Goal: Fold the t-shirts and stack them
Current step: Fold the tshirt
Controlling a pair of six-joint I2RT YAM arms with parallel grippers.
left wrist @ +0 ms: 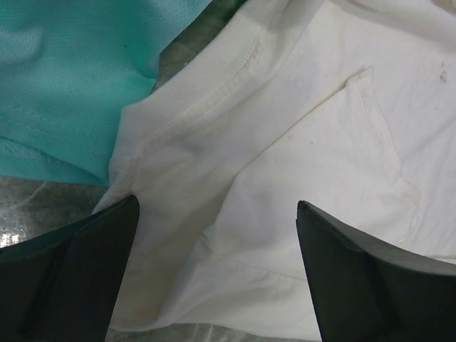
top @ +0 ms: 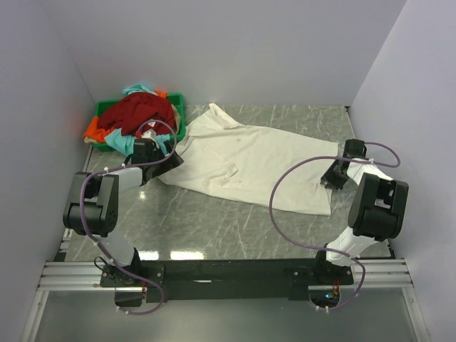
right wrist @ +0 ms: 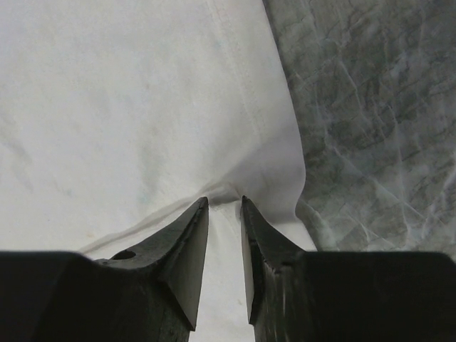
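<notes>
The cream-white t-shirt [top: 256, 160] lies spread out and crumpled across the marble table. My left gripper [top: 169, 160] hovers over its left end, next to the bin. In the left wrist view this gripper [left wrist: 217, 203] stands open over a cream shirt [left wrist: 320, 107] seam and edge, with teal cloth [left wrist: 71, 71] beside it. My right gripper [top: 329, 182] is at the shirt's right end. There its jaws [right wrist: 224, 201] are closing on a puckered fold of the cream cloth [right wrist: 107, 107]. The dark red [top: 139, 110], teal [top: 121, 142] and orange [top: 92, 130] t-shirts lie heaped in the bin.
A green plastic bin [top: 179, 107] stands at the back left, overflowing with shirts. Grey walls close in the table on three sides. Bare marble table [right wrist: 370, 107] shows beside the shirt's right edge and in front of the shirt [top: 214, 221].
</notes>
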